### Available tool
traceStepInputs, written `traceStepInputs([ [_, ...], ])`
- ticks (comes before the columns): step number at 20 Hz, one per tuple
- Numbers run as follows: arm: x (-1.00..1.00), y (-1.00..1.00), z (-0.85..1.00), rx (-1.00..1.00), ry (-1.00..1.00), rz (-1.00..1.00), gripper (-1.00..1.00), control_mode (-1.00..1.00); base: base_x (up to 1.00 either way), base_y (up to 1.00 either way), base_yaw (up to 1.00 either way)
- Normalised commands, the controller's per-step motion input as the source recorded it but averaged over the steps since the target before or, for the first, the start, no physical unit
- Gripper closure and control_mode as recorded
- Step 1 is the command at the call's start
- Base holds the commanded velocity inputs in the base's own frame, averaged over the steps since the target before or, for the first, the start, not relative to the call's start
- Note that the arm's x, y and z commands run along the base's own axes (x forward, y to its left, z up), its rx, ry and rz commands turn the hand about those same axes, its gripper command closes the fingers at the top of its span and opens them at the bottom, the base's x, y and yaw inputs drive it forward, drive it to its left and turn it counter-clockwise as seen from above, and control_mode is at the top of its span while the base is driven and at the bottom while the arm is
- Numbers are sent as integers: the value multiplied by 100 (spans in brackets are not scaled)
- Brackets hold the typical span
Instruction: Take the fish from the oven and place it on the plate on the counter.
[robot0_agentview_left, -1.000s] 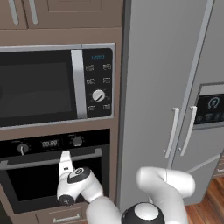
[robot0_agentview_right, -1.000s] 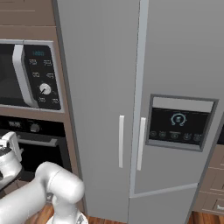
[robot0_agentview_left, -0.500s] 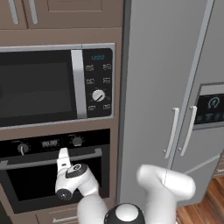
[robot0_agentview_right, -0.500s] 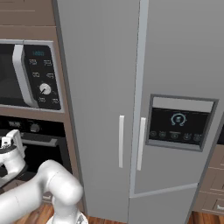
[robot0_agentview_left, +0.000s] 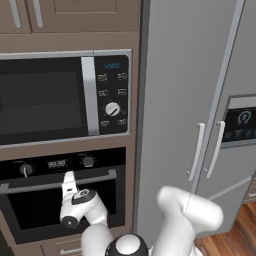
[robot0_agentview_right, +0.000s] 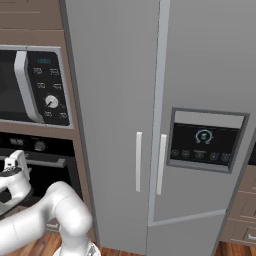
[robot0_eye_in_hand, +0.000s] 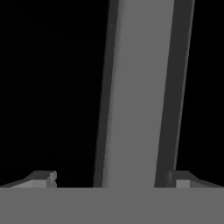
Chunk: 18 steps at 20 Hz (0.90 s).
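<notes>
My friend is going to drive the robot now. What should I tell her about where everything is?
Gripper: open, holding nothing, its jaws either side of the long silver bar handle.
Black built-in oven with dark glass door: shut, under the black-and-silver microwave.
Done: the white arm has reached the handle.
Left: close on the handle, pull the door open, take the fish out and put it on the plate.

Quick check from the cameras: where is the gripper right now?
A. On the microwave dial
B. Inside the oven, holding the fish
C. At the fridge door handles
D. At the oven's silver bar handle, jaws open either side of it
D: the gripper sits at the oven door, and in the hand view the bar handle runs between its spread fingertips.
</notes>
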Motion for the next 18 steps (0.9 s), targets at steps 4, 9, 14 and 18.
traceStepInputs([
  [4, 32, 19, -23, 3, 0, 3, -100, -100, 0, 0, 0],
  [9, 46, 12, -16, 2, 0, 5, 100, -100, 0, 0, 0],
  [14, 13, 16, -12, 2, 2, 3, 100, -100, 0, 0, 0],
  [18, -52, 18, -20, -7, 3, 0, 100, -100, 0, 0, 0],
])
